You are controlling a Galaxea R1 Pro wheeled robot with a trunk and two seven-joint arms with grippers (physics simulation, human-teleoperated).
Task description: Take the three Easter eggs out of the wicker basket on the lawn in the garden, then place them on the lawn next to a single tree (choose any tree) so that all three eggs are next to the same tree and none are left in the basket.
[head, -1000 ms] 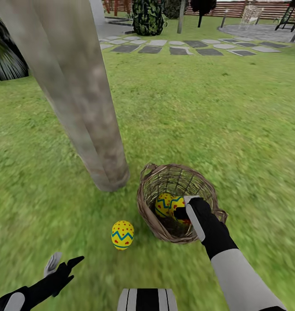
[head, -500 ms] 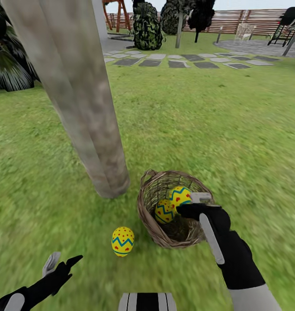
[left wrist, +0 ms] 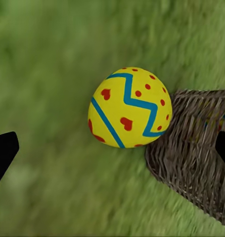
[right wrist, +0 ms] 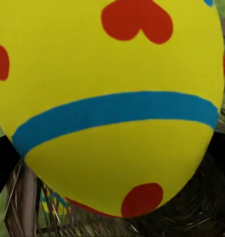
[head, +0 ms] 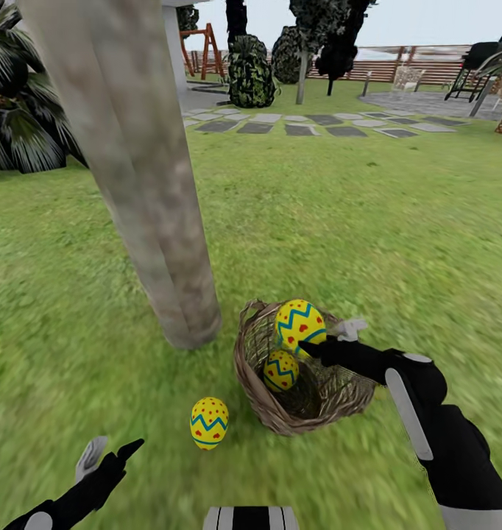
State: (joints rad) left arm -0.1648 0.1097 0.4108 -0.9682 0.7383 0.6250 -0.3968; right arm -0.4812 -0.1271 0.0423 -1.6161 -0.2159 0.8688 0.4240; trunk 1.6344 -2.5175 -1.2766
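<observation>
The wicker basket (head: 280, 412) stands on the lawn (head: 369, 221) just right of the tree (head: 144, 199) trunk's base. My right gripper (head: 321, 335) is shut on one Easter egg (head: 299, 324), held above the basket's rim; that egg (right wrist: 107, 98) looms close in the right wrist view. A second egg (head: 281, 369) lies inside the basket. A third egg (head: 209, 422) rests on the grass left of the basket, near the trunk, and the left wrist view shows this egg (left wrist: 129, 107) beside the basket wall (left wrist: 191, 153). My left gripper (head: 107, 456) hangs open, low at the left.
Grey paving stones (head: 310, 129) cross the lawn far ahead, with dark shrubs (head: 249, 73) and a brown fence (head: 398, 70) behind. A palm-like plant (head: 19, 125) stands at the far left. Open grass stretches right of the basket.
My right gripper has lifted an egg out of the basket's inside up to above its rim. The head view has tilted upward a little. The left arm stays put.
</observation>
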